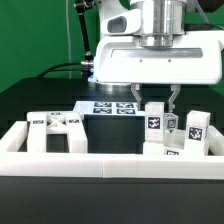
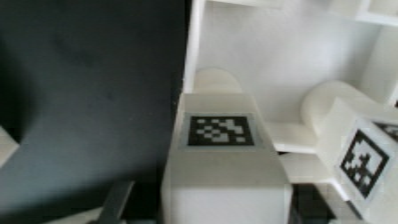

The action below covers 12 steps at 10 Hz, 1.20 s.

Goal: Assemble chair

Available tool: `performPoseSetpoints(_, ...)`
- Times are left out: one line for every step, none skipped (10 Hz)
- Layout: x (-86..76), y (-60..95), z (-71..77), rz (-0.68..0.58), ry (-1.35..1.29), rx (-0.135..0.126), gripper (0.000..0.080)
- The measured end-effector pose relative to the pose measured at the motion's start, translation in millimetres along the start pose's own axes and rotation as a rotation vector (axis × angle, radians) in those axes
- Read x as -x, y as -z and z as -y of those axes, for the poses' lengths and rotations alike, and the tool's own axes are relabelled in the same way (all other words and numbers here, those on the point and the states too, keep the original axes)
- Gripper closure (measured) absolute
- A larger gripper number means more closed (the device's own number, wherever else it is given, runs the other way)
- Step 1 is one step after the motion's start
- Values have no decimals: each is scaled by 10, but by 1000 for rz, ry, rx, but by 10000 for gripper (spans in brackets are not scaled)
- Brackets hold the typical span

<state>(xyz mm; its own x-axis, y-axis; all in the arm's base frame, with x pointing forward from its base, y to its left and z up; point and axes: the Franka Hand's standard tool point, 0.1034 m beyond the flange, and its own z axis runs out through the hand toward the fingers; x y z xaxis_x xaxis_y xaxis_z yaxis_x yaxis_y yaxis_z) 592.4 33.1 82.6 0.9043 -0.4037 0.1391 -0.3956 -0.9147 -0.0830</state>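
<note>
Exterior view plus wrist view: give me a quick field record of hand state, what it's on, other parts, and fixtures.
hand: lowered, fingers either side of the upright chair piece, looks closed on it
upright chair piece: white, tag facing the wrist camera
second tagged piece: just to the exterior view's right of it, not gripped
large chair part: exterior view's left, well apart from the hand
marker board: flat on the table, behind the parts
border rail: runs along the front

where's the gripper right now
In the exterior view the gripper is right of centre, closed on an upright chair piece just right of the marker board.
</note>
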Motion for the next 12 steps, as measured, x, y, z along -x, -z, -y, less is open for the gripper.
performPoseSetpoints(18,-2,36,-5,-123,-4,508)
performPoseSetpoints(33,-2,68,-7,-215,-8,508)
performPoseSetpoints(48,-2,102,-6,-330,-12,508)
performPoseSetpoints(59,-5,129,-7,-414,-15,508)
performPoseSetpoints(64,-11,146,-6,-531,-22,508)
performPoseSetpoints(68,-13,162,-6,-622,-27,508)
performPoseSetpoints(72,-14,189,-3,-721,-30,508)
performPoseSetpoints(81,-17,232,9,-830,-29,508)
performPoseSetpoints(81,-17,247,21,-900,-20,508)
performPoseSetpoints(78,-18,245,23,-941,-20,508)
performPoseSetpoints(76,-18,239,27,-993,-23,508)
performPoseSetpoints(77,-18,239,27,-994,-23,508)
